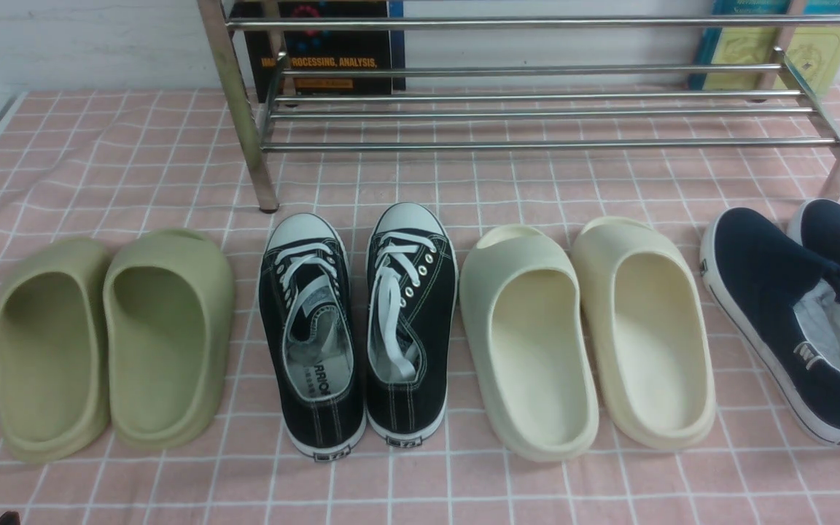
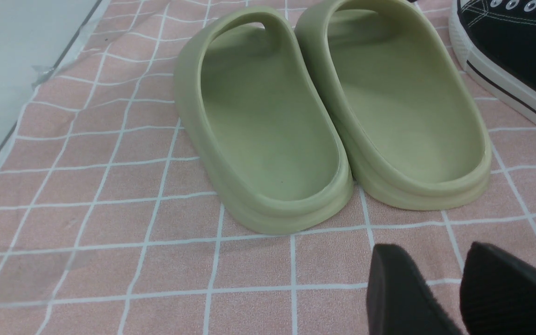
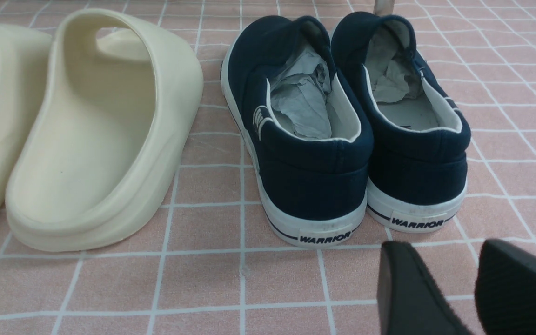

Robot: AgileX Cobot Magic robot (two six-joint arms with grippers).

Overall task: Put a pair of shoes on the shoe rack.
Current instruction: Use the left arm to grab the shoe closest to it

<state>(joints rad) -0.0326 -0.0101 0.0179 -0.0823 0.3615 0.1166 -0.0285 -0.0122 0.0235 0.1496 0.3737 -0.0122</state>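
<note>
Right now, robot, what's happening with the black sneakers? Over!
Left gripper, right gripper open, empty. Black sneakers side by side on the cloth, before the shoe rack. Olive slides and cream slides crowd either side.

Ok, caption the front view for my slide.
Black sneakers wait on the checked cloth between olive slides and cream slides, in front of the metal shoe rack.

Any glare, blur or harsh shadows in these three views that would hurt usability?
Front view: even light, only a mild sheen on the shoe rack tubes, navy slip-ons cut off by the frame. Left wrist view: olive slides sharp, soft shadows. Right wrist view: heel label on the navy slip-ons readable, no blur.
</note>
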